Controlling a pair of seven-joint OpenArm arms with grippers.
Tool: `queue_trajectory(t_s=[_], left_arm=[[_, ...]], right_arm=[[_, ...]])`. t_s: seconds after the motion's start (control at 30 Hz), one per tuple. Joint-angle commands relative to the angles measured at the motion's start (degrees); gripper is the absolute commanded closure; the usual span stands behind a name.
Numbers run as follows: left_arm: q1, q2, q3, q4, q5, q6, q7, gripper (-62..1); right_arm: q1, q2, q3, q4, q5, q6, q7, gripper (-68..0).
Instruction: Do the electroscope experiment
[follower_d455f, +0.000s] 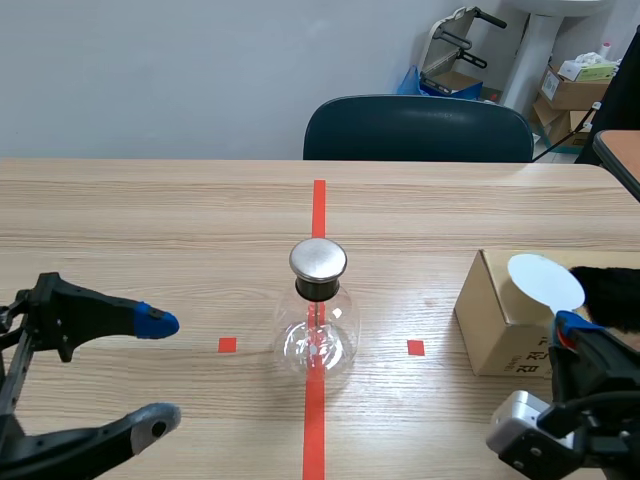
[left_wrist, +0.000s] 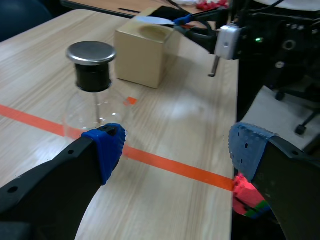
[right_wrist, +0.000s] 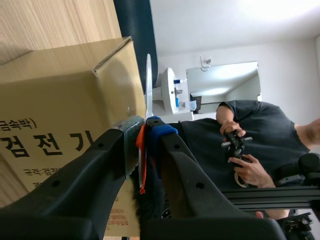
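The electroscope, a clear glass flask with a black stopper and a round metal cap, stands on the red tape line at the table's middle. In the left wrist view the electroscope is just ahead of one finger. My left gripper is open and empty, low at the left. My right gripper is shut on the thin orange handle of a white disc. The disc is held over the top of the cardboard box.
A black furry cloth lies on the box's right part. A dark chair stands behind the far table edge. In the right wrist view a person in a dark shirt is past the table, holding a small device.
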Motion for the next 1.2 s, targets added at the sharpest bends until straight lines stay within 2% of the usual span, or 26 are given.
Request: queue_trajectory(t_s=[0.0,0.07,0.27,0.4,0.83,0.93,1.17], left_arm=[[0.83,-1.55,-0.04,1.95,-1.33,0.07,-0.87,-45.5],[2.01,-3.93,-0.04,4.0,-2.89,0.07,-1.81,-45.5],[4.79,-9.62,-0.04,8.74,-2.93,0.07,-5.31,-45.5],[6.6,-12.13,-0.04,10.49,-2.93,0.07,-6.29,-45.5],[7.74,-14.58,-0.04,12.2,-2.91,0.07,-8.35,-45.4],[7.74,-14.62,-0.04,12.28,-2.91,0.07,-8.35,-45.4],[7.74,-14.62,-0.04,12.28,-2.91,0.07,-8.31,-45.4]], right_arm=[[0.46,0.28,0.48,0.02,-0.83,-3.5,-0.7,-1.8],[0.17,-0.17,0.48,-0.33,-2.29,-3.5,-1.77,-1.8],[0.31,-0.26,0.48,-1.22,-6.71,-3.5,-5.86,-1.8],[0.37,-0.28,0.46,-1.62,-8.04,-3.5,-5.95,-1.7],[0.37,-0.28,0.04,-1.62,-7.78,-3.5,-6.01,-3.2],[0.37,-0.28,0.04,-1.62,-7.8,-3.5,-5.99,-13.1],[0.37,-0.26,0.04,-1.62,-7.8,-3.5,-5.99,-47.3]])
